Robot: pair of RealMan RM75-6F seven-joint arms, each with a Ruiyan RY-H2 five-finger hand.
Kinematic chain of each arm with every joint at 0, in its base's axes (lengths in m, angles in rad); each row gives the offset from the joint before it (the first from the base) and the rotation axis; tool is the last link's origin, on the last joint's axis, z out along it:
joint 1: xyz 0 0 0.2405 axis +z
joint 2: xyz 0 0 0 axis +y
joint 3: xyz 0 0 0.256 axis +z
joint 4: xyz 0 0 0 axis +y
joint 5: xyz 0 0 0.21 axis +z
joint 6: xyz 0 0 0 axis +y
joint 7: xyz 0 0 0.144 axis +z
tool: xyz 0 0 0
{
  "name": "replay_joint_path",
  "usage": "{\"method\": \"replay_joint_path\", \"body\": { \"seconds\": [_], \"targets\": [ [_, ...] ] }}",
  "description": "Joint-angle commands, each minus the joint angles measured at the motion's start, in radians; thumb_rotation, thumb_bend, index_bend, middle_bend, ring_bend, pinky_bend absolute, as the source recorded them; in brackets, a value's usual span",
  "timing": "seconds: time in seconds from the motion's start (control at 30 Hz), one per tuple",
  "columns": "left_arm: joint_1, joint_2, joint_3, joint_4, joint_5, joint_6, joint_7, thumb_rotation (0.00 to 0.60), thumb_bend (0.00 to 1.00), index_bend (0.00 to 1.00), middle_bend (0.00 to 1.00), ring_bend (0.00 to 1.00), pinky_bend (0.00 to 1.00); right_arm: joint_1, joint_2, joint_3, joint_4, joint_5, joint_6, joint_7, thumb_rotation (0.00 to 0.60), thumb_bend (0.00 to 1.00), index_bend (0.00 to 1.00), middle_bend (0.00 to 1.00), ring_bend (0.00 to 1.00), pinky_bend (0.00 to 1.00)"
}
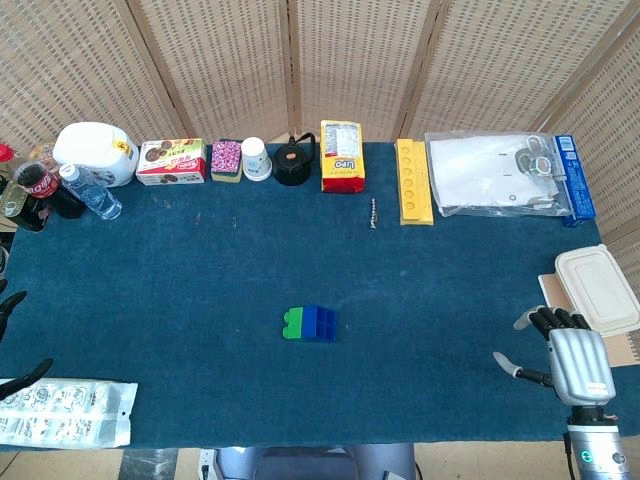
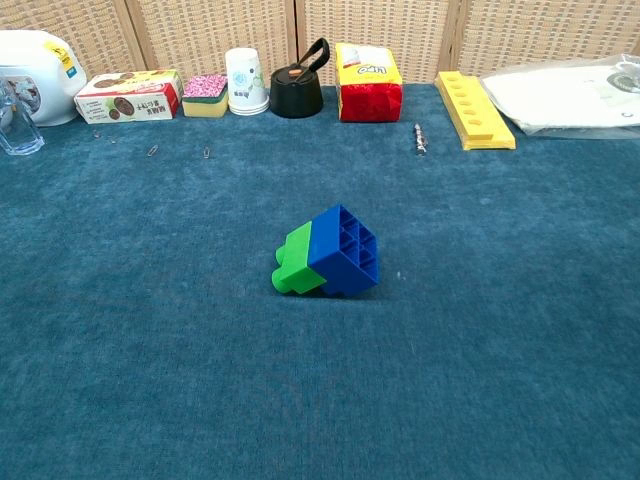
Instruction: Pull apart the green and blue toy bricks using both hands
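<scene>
Bricks joined, mid-table, untouched

Right hand [image 1: 572, 352] hovers at the table's [image 1: 180, 300] right edge, fingers spread, holding nothing. Green brick [image 1: 292, 324] stays plugged into blue brick [image 1: 319, 323]. Left hand [image 1: 12, 340] barely visible; open and empty.

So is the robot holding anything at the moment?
No. The right hand is open at the table's edge, the left hand barely shows, and the joined green and blue bricks lie untouched.

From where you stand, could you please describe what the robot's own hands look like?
The right hand has a silver-grey ribbed metallic back, dark fingers with pale tips, and sits on a grey wrist bearing a small green light. Of the left hand, only dark, slim finger parts show at the frame's left edge.
</scene>
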Motion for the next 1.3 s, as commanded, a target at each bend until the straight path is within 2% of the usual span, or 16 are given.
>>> {"method": "replay_joint_path", "body": {
  "seconds": [0.03,0.77,1.13,1.3],
  "targets": [
    [-0.001,-0.001,0.002,0.001,0.0,-0.004,0.001,0.6,0.17,0.16,0.05,0.01,0.15,0.002,-0.002,0.0,0.003,0.002,-0.004,0.003,0.375,0.22,0.46,0.41,0.36,0.29],
    [-0.002,0.003,0.005,0.009,0.003,-0.008,-0.013,0.6,0.17,0.16,0.05,0.01,0.15,-0.006,0.001,-0.006,0.0,-0.012,0.008,0.012,0.375,0.22,0.46,0.41,0.36,0.3],
    [-0.004,0.007,-0.001,0.008,-0.011,-0.012,-0.012,0.6,0.17,0.16,0.05,0.01,0.15,0.061,-0.002,0.012,-0.026,-0.021,-0.082,0.052,0.373,0.22,0.44,0.41,0.37,0.34],
    [-0.005,0.009,-0.006,0.004,-0.023,-0.015,-0.013,0.6,0.17,0.16,0.05,0.01,0.15,0.14,0.001,0.019,-0.054,-0.038,-0.201,0.206,0.374,0.22,0.38,0.41,0.38,0.37]
  ]
}}
